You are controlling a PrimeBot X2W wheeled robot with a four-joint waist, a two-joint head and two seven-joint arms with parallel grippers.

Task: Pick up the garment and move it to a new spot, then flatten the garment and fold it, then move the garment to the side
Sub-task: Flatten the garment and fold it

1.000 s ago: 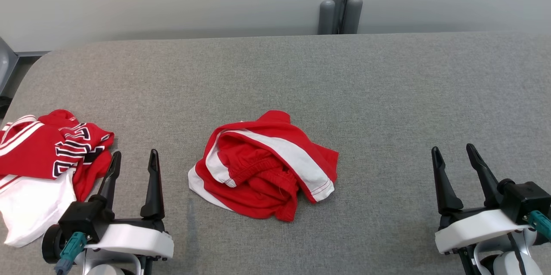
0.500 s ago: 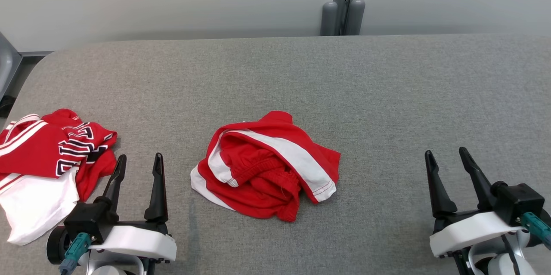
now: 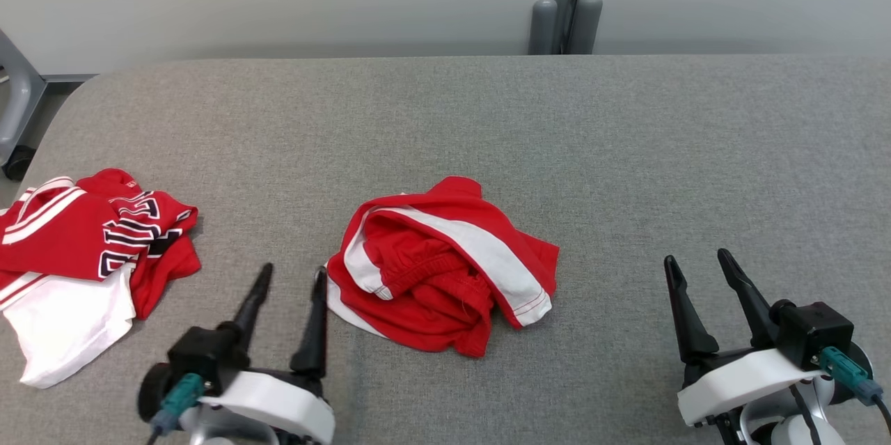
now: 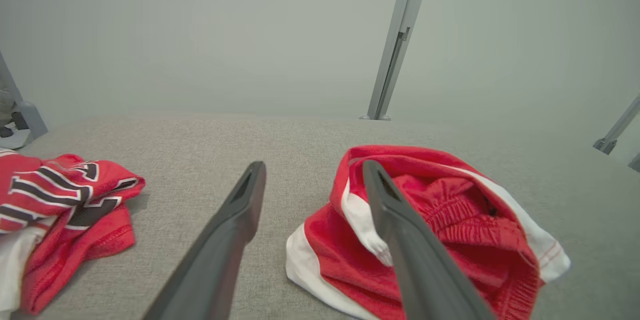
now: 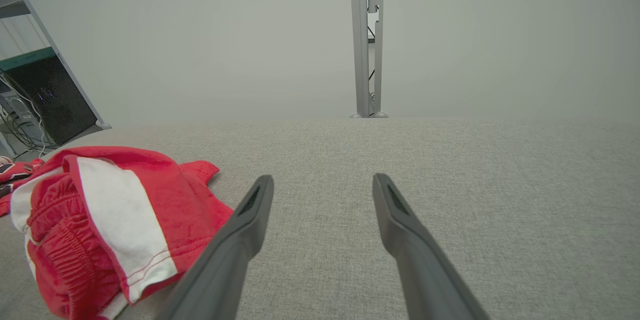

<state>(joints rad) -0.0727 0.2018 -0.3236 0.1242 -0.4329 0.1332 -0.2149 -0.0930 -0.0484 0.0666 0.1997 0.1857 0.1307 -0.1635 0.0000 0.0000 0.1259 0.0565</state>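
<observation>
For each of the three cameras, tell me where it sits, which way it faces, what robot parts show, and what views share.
Head view: on the head, facing forward and down at the grey table; left claw and right claw, open.
Left wrist view: on the left wrist, facing the red shorts; its fingers.
Right wrist view: on the right wrist, facing across the table; its fingers.
All three share the shorts.

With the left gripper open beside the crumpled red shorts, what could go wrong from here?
1. The red shorts lie bunched in layers; the left gripper, open at their edge, may pinch only one fold, so they lift tangled.
2. The jersey lies close on that gripper's other side; a wide sweep might snag it.
</observation>
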